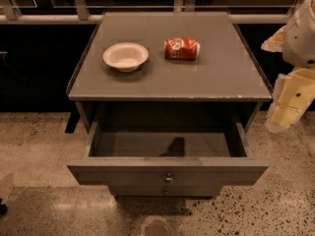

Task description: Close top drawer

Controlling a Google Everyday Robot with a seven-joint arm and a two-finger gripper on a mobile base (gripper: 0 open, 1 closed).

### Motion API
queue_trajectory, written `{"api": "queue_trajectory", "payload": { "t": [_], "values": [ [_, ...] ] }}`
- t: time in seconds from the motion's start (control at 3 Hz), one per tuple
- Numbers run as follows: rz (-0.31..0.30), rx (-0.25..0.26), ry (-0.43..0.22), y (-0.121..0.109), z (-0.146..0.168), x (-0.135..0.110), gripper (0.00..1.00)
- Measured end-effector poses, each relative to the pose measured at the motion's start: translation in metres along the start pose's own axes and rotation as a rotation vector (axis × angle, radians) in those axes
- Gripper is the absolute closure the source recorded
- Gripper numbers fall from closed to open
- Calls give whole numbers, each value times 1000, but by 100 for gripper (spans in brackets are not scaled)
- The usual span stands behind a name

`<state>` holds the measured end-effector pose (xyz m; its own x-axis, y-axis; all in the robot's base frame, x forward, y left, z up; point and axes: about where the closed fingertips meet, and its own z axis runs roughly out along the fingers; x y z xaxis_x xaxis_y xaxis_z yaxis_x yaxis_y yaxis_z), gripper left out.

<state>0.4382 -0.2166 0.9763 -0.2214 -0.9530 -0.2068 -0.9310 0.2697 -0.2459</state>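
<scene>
The top drawer (123, 172) of the grey cabinet is pulled far out towards me. Its flat front carries a small round metal knob (169, 178) at centre. Its inside (133, 145) holds nothing but a dark shadow. My arm's white and cream parts hang at the right edge of the camera view. The gripper (278, 122) is at their lower end, higher than the cabinet top and well apart from the drawer, touching nothing.
A white bowl (125, 56) and a crushed red can (181, 48) sit on the cabinet top (221, 77). A lower drawer front with its own knob (166, 191) shows under the open one. Speckled floor (44, 146) surrounds the cabinet; a railing (49, 18) runs behind.
</scene>
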Motion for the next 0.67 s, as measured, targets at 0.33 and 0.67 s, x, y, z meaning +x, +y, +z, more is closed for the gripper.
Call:
{"api": "queue_trajectory", "payload": {
  "t": [0.33, 0.67],
  "values": [
    [0, 0, 0, 0, 0, 0, 0],
    [8, 9, -26, 5, 1, 4, 0]
  ]
}}
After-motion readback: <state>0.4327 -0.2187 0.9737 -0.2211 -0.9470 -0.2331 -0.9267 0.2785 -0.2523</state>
